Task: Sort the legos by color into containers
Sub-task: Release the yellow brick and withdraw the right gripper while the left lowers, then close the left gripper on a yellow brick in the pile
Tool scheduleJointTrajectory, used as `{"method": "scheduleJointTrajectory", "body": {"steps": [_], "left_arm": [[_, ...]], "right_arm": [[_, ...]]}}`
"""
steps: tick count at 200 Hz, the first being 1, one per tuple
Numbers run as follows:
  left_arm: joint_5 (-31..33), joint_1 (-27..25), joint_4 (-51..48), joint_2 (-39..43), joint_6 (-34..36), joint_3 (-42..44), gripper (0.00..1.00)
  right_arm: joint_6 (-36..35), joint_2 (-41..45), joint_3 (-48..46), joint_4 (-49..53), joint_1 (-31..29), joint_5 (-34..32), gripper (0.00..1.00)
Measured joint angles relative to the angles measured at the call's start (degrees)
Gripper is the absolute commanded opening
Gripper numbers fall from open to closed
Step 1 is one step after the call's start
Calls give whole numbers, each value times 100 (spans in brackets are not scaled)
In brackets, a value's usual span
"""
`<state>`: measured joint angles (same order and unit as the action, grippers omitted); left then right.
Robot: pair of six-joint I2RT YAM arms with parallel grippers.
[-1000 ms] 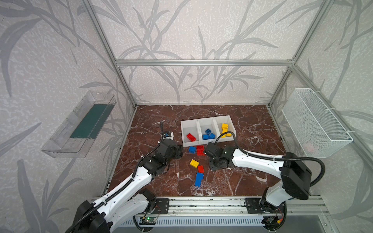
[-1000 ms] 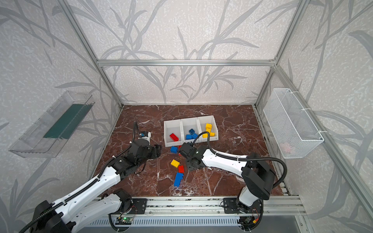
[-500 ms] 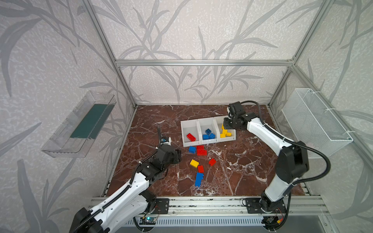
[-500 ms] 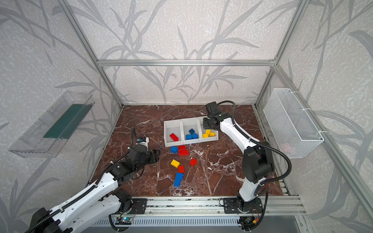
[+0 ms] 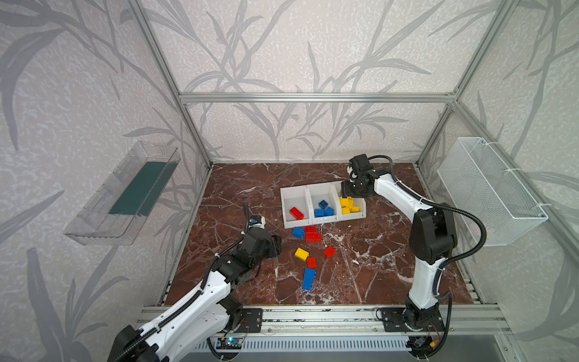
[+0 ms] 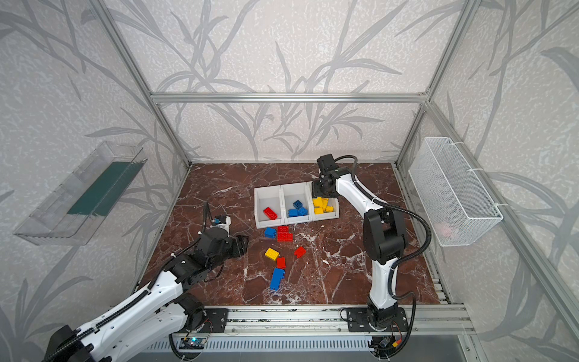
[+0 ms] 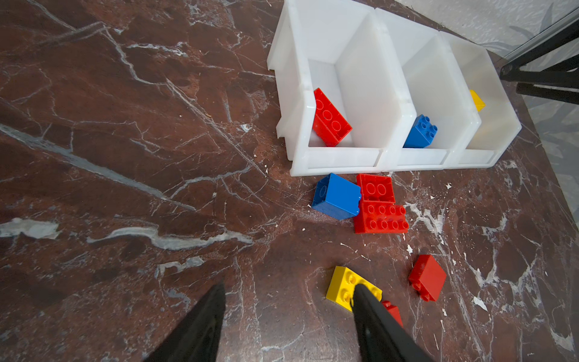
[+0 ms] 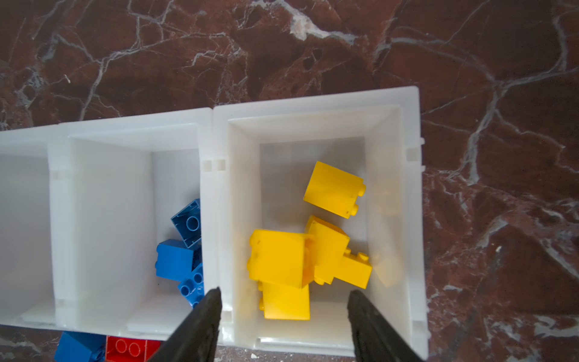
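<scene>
Three white bins stand in a row: a red brick point(image 5: 296, 212) in the left bin point(image 5: 293, 191), blue bricks point(image 5: 323, 208) in the middle bin, yellow bricks point(image 8: 279, 257) in the right bin point(image 8: 313, 100). My right gripper point(image 8: 284, 291) hangs open above the yellow bin, also seen in both top views point(image 5: 347, 191) point(image 6: 319, 191), with nothing between its fingers. My left gripper point(image 7: 288, 286) is open low over the floor point(image 5: 277, 246), beside a loose yellow brick point(image 7: 341, 283). Loose red bricks point(image 5: 313, 237), a blue cube point(image 5: 298, 232) and a long blue brick point(image 5: 309, 279) lie in front of the bins.
A clear wall tray point(image 5: 125, 194) hangs on the left wall and a white wire basket point(image 5: 488, 191) on the right wall. Aluminium frame posts ring the marble floor point(image 5: 376, 266). A rail point(image 5: 313, 316) runs along the front edge.
My right gripper left the loose bricks, swung back over the yellow bin and opened there. My left arm drew back slightly toward the front left.
</scene>
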<state>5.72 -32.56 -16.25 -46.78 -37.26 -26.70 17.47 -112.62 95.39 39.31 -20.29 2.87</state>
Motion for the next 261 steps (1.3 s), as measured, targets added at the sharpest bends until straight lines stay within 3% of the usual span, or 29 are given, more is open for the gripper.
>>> {"method": "scheduleJointTrajectory", "body": {"steps": [66,87,174,222,261], "left_arm": [[-105,-39,0,-122,46,0,67],[-157,-118,0,-297,142,-2,67],[-127,-1156,15,-1932,787,-697,70],[-289,-1257,-59,-3187,1178,-1528,70],[-411,-1355,-208,-3954,1388,-2017,70]], "right_arm": [[2,24,-7,-11,-4,131,68],[98,376,-586,-238,-4,201,68],[339,3403,-3460,-431,-13,212,68],[817,5152,-4990,-173,-74,181,68],[1344,6290,-5722,-11,-76,74,68]]}}
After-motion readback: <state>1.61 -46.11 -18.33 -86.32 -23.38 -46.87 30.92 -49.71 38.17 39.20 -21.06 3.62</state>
